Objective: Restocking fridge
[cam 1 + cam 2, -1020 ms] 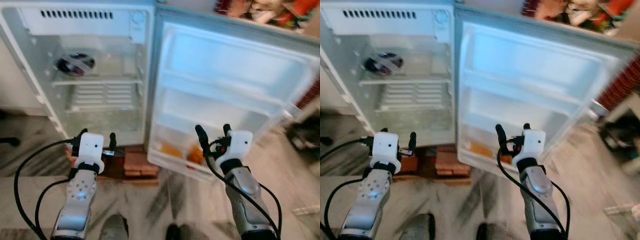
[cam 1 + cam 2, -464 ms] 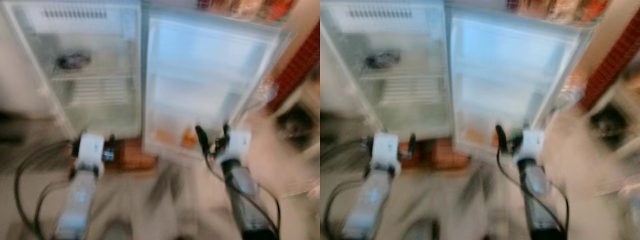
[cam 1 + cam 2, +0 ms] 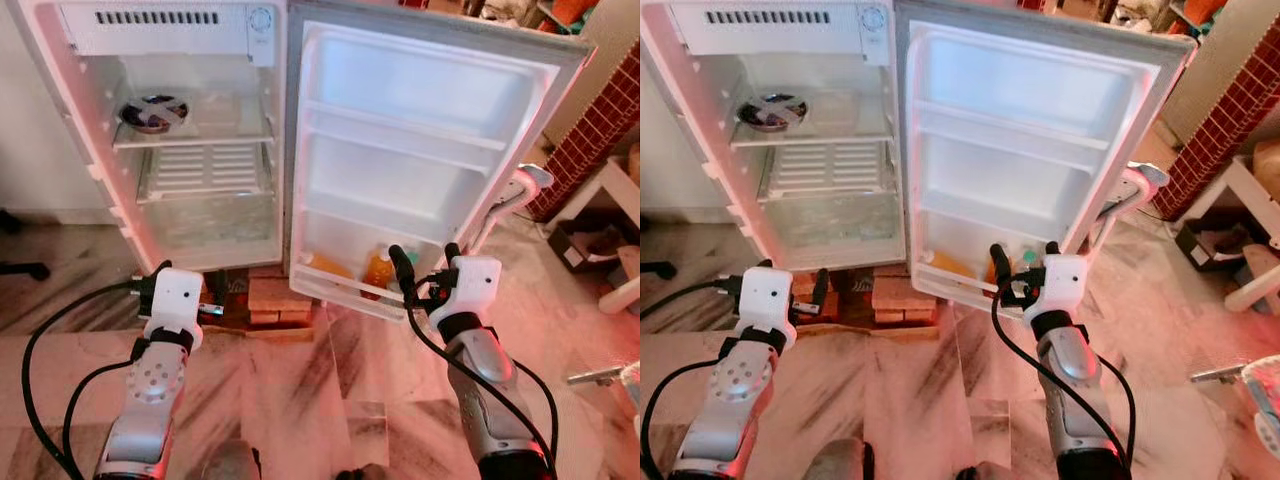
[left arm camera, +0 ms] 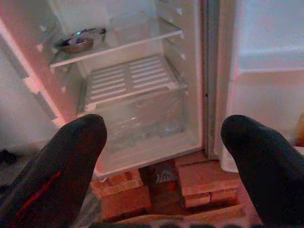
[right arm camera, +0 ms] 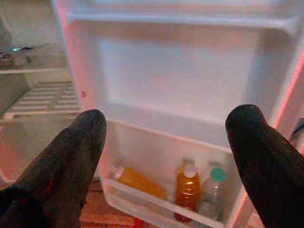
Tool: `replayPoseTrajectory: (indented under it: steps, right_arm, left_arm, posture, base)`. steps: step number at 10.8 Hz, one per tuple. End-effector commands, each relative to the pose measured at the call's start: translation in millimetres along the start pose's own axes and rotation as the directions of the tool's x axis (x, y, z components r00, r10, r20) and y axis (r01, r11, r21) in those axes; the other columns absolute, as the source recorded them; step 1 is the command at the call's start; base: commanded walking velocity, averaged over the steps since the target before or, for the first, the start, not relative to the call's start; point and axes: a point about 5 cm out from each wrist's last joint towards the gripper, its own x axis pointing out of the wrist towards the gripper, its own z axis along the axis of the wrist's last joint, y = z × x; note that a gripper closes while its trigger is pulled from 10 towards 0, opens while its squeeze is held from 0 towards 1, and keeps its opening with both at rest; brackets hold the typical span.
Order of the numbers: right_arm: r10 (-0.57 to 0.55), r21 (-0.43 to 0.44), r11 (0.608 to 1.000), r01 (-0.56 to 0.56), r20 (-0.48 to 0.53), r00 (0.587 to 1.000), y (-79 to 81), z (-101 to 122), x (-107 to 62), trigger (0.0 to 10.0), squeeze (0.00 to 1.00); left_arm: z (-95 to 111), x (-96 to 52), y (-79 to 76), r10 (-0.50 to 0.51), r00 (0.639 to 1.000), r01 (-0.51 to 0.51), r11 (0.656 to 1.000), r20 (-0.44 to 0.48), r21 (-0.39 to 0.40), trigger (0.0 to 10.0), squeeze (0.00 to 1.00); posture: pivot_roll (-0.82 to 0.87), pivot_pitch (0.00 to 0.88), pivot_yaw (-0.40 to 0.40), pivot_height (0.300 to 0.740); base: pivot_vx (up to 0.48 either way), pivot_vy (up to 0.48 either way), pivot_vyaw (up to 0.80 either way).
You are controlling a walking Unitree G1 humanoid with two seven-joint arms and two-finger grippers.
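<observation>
The small fridge (image 3: pixel 190 215) stands open, its door (image 3: pixel 420 130) swung out to the right. A dark bowl (image 3: pixel 152 112) sits on the upper shelf. The door's bottom rack holds an upright orange bottle (image 5: pixel 186 190), a clear bottle with a green cap (image 5: pixel 211 192) and an orange bottle lying flat (image 5: pixel 137 182). My left gripper (image 3: pixel 190 280) hangs open and empty in front of the fridge's base, facing the crisper drawer (image 4: pixel 142 118). My right gripper (image 3: pixel 424 262) is open and empty, held just short of the door's bottom rack.
Bricks (image 3: pixel 275 297) prop up the fridge on the marble floor (image 3: pixel 330 380). A red brick wall (image 3: pixel 600 120), a white stand (image 3: pixel 615 190) and a dark open box are to the right. A white object behind the door sticks out at the door's right edge.
The camera has moved and the blur is gone; the fridge looks a bit farther away and more of the room on the right shows. Both grippers stay open in the same pose.
</observation>
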Motion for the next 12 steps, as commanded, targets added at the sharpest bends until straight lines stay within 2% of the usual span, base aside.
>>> replayPoseTrajectory:
  steps: [1, 5, 10, 12]
  right_arm:
    - [-0.025, -0.018, 1.0, 0.025, 0.012, 1.0, -9.2, 3.9, 2.4, 10.0, 0.0]
    - [-0.001, -0.034, 0.999, 0.001, 0.024, 1.0, -6.2, 5.2, 5.8, 10.0, 0.0]
    - [0.031, -0.047, 0.998, -0.029, 0.04, 0.999, -3.0, 7.9, 9.9, 10.0, 0.0]
    - [0.039, -0.051, 0.998, -0.037, 0.046, 0.998, -2.6, 9.4, 12.2, 10.0, 0.0]
  left_arm:
    - [2.5, 1.6, -5.7, -0.021, 1.0, 0.021, 1.0, 0.004, -0.014, 10.0, 0.0]
    - [3.0, 2.6, -6.7, -0.03, 1.0, 0.03, 0.999, 0.006, -0.018, 10.0, 0.0]
    - [3.2, 3.2, -7.3, -0.028, 1.0, 0.028, 0.999, 0.006, -0.021, 10.0, 0.0]
    - [2.8, 3.5, -6.9, -0.024, 1.0, 0.024, 1.0, 0.003, -0.017, 10.0, 0.0]
  posture:
    - [0.16, 0.065, -0.066, 0.74]
    - [0.16, 0.063, -0.067, 0.74]
    - [0.16, 0.062, -0.069, 0.74]
    - [0.16, 0.061, -0.07, 0.74]
  base:
    - [0.0, -0.428, 0.0]
    - [0.0, -0.425, 0.0]
    - [0.0, -0.39, 0.75]
    - [0.27, -0.319, 0.74]
